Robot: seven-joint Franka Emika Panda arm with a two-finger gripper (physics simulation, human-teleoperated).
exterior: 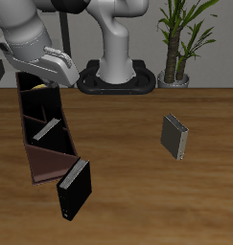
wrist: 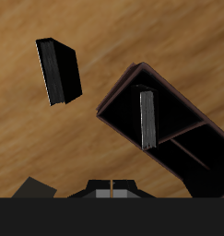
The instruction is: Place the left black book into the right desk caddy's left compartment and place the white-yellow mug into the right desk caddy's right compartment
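Observation:
The right desk caddy (exterior: 36, 163) lies on the table, its long side running from back to front. The left black book (exterior: 48, 129) stands tilted inside the caddy's left compartment, the larger end section nearer the table's front; the wrist view shows it there too (wrist: 148, 120). My gripper (exterior: 58, 77) hangs tilted over the caddy's far end, the right compartment. Its fingertips (wrist: 113, 189) meet with nothing between them. Only a small yellowish patch of the white-yellow mug (exterior: 38, 86) shows in that far section, mostly hidden by my hand.
A bulkier black book (exterior: 74, 187) lies on the table just beyond the caddy's front end; it also shows in the wrist view (wrist: 58, 69). A grey-covered book (exterior: 174, 137) stands farther off, across the table. A potted plant (exterior: 180, 38) stands behind the table.

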